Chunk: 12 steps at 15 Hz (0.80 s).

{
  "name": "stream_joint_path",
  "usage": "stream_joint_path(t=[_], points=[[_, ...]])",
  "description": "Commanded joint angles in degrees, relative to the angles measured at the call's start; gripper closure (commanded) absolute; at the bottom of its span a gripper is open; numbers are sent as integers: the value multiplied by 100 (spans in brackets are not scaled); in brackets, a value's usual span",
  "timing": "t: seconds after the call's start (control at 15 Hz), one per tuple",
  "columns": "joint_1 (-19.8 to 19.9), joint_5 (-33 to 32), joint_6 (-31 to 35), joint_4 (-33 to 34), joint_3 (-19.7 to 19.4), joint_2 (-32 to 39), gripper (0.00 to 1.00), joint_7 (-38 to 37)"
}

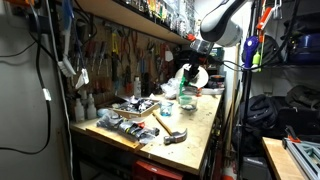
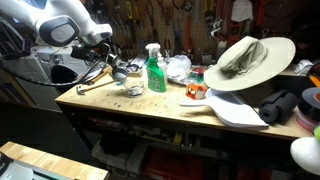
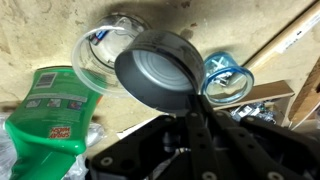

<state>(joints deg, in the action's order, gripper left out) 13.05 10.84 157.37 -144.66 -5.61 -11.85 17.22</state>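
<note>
Wrist view, nearest: the gripper [image 3: 178, 126] body fills the lower edge, its jaws drawn narrow and pinched on the rim of a dark can [image 3: 155, 66]. The can sits directly ahead of the fingertips, touching them at its lower edge and raised off the bench [image 3: 40, 25]. Its round face is turned toward the camera, so its long axis runs roughly along the gripper's own line of reach, tipped a little to the left. Whether that face is mouth or base I cannot tell for certain; the lighter inside suggests the mouth.

Beyond the can, on the bench: a clear jar [image 3: 98, 50] just to its left, partly hidden behind it. A blue see-through cup [image 3: 228, 82] lies just to its right, also partly overlapped. A green spray bottle [image 3: 48, 112] stands near left, apart from the can.

In an exterior view the gripper [image 2: 118, 68] hangs over the left end of the bench [image 2: 150, 108], with the green spray bottle [image 2: 154, 68] upright just to its right. A hat [image 2: 250, 58] lies well apart at the far right. The can is visible there in the gripper.
</note>
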Motion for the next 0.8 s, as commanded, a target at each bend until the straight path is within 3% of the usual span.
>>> stream_joint_path(t=[0.0, 0.13, 0.27, 0.33, 0.4, 0.53, 0.73], points=[[1195, -942, 227, -377, 1251, -310, 95, -1575], [2042, -1470, -126, -357, 2111, -462, 95, -2472], [2408, -1875, -451, -357, 2701, -657, 95, -3356], [2223, -2030, -581, -326, 2731, -677, 95, -3784], [1540, -2069, -311, -172, 1808, -300, 95, -3328], [1566, -2233, -487, -173, 2056, -406, 95, -3808], [1589, -2252, -512, -201, 2106, -469, 95, -3893]])
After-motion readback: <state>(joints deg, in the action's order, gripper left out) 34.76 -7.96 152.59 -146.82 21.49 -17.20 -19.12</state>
